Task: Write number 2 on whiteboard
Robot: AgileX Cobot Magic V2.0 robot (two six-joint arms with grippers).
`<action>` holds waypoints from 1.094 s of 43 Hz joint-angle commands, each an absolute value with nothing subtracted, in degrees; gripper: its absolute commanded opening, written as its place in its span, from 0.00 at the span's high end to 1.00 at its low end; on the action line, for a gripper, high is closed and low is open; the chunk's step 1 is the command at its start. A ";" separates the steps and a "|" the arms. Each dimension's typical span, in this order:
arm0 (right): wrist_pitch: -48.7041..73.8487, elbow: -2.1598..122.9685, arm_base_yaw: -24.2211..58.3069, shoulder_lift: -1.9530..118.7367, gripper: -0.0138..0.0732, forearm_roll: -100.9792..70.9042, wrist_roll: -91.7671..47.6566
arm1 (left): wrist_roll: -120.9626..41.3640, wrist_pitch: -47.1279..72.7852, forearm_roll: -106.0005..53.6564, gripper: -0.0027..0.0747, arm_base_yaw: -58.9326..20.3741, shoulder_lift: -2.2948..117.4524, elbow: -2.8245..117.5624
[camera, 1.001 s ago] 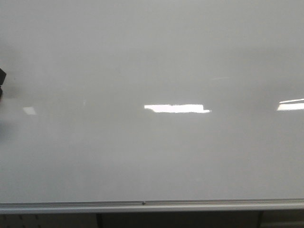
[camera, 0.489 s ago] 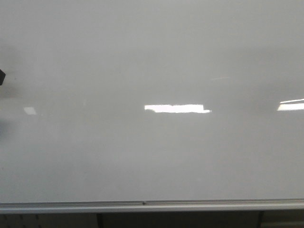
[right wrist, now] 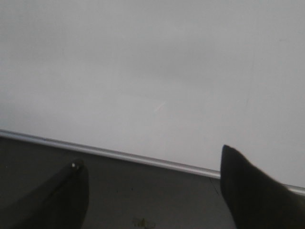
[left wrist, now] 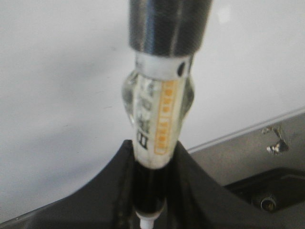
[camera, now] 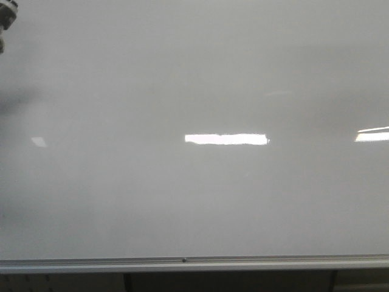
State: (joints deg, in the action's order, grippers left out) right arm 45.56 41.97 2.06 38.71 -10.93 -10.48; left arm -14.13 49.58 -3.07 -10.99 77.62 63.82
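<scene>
Against the whiteboard (camera: 200,79), no number 2 is showing anywhere; only pale light reflections are lying on its glossy face, so the writing is judged not yet begun. The left gripper (left wrist: 151,157) is clenching a marker (left wrist: 157,119), its barrel running lengthwise out from between the fingers toward the board, the dark cap end nearest the wrist camera and blurred. In the front view a small piece of that marker (camera: 7,15) is peeking in at the board's upper left corner. The right gripper (right wrist: 152,186) is hanging spread and empty just beside the board's lower frame edge (right wrist: 119,155). The left arm is the one carrying the pen, and the blank writing surface is lying straight ahead along the marker's long axis; whether tip and board are touching cannot be told.
</scene>
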 commanded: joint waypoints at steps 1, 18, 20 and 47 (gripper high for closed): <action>47.25 46.65 1.80 42.07 0.16 -12.14 -14.83 | -20.04 55.27 -3.60 0.95 -14.96 74.46 68.15; 58.51 58.41 10.90 55.67 0.16 -25.92 -39.19 | -33.04 63.05 -4.12 0.95 -34.62 74.23 70.81; 58.92 59.89 13.78 57.18 0.16 -26.64 -41.18 | -34.31 62.86 -5.05 0.95 -36.59 74.23 70.81; 54.87 75.35 40.46 74.81 0.16 -26.98 -51.15 | -37.02 59.55 -8.73 0.95 -46.82 74.23 70.81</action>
State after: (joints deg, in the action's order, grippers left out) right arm 58.09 72.39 38.98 74.55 -24.96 -50.48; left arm -37.26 61.91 -7.63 -46.36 76.03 68.87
